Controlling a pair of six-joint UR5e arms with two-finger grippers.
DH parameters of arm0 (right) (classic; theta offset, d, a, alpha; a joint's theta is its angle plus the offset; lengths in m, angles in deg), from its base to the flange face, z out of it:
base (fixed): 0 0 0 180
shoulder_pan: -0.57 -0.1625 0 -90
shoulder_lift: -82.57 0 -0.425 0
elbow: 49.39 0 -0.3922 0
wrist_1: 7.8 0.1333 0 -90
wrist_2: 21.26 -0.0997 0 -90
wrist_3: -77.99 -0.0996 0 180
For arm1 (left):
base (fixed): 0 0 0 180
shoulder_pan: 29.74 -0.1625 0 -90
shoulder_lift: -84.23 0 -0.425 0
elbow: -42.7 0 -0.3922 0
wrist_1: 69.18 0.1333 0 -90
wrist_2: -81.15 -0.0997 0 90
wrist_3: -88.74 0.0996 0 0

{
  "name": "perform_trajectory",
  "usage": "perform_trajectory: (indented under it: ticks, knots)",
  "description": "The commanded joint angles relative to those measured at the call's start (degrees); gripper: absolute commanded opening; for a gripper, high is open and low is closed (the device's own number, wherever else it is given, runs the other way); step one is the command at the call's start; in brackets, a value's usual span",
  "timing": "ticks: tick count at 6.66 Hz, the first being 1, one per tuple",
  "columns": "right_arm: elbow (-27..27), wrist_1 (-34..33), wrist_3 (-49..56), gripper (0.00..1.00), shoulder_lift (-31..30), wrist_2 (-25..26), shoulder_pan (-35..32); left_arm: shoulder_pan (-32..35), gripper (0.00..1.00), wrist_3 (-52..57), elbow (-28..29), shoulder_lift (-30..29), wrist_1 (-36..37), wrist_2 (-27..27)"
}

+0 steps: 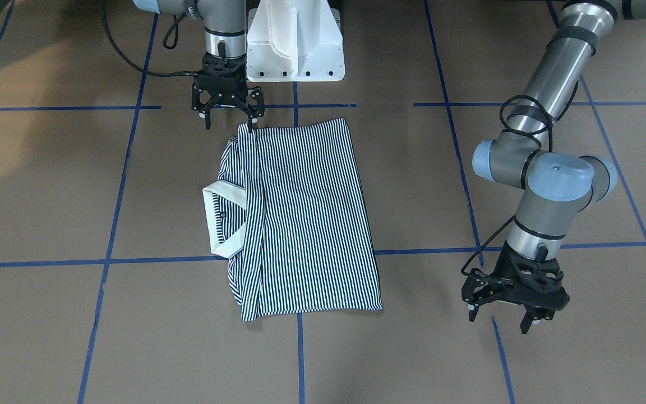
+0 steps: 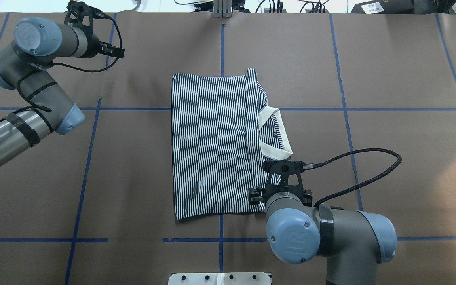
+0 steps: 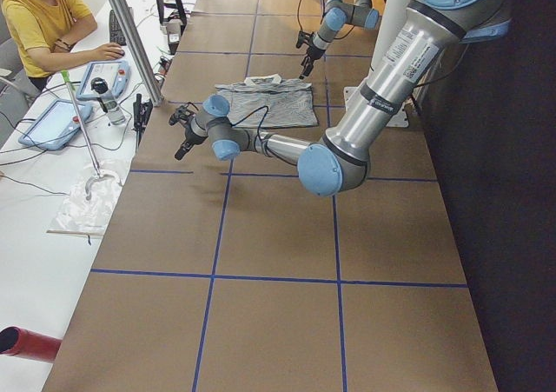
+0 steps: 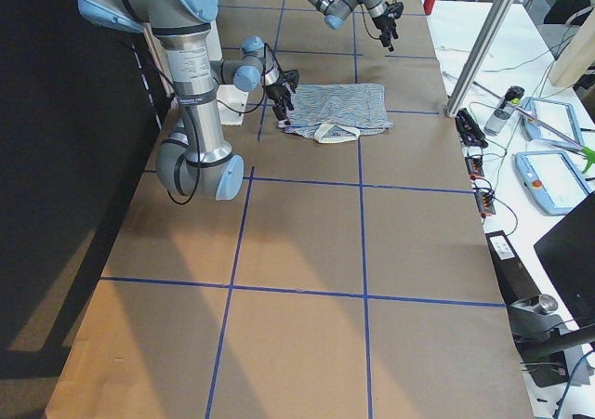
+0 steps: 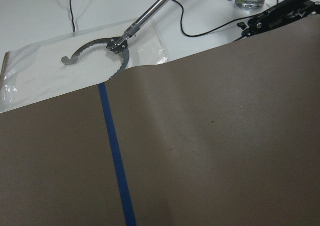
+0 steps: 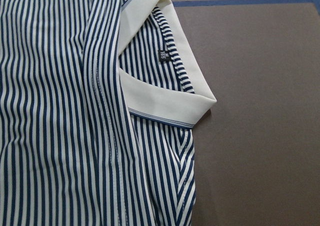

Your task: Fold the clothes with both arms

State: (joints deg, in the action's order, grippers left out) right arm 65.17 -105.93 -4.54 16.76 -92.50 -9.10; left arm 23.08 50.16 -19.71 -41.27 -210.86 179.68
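Observation:
The navy-and-white striped polo shirt (image 2: 212,142) lies flat mid-table, folded into a tall rectangle. Its white collar (image 2: 277,134) sticks out on my right side and shows in the right wrist view (image 6: 165,98). My right gripper (image 1: 230,119) is open, just above the shirt's corner nearest the base. One fingertip (image 1: 253,122) is at the cloth edge; I cannot tell whether it touches. My left gripper (image 1: 499,318) is open and holds nothing. It hangs over bare table near the far edge, well away from the shirt. The left wrist view holds brown table, blue tape (image 5: 116,156) and part of the white bench with the metal reaching tool.
The white pedestal base (image 1: 295,45) stands right behind the shirt. Blue tape lines grid the brown table (image 2: 390,79). Beyond the far edge, a white bench carries a metal reaching tool (image 5: 120,43), tablets and cables. A person (image 3: 39,18) sits there.

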Motion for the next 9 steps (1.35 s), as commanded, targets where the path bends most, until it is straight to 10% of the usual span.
perform_trajectory:
  ticks: [1, 5, 9]
  knots:
    - [-0.21, 0.3, 9.64, 0.87, 0.24, 2.32, 3.59, -0.09, 1.0, 0.0, -0.07, 0.0, 0.0, 0.0]
    - [-2.39, 2.48, 19.67, 0.47, 0.24, 3.03, 6.07, -0.17, 1.0, 0.0, -0.07, 0.09, 0.0, 0.0]
    - [-3.28, 4.87, 25.32, 0.4, 0.24, 2.95, 6.06, -0.17, 1.0, 0.0, -0.07, 0.26, 0.0, 0.0]
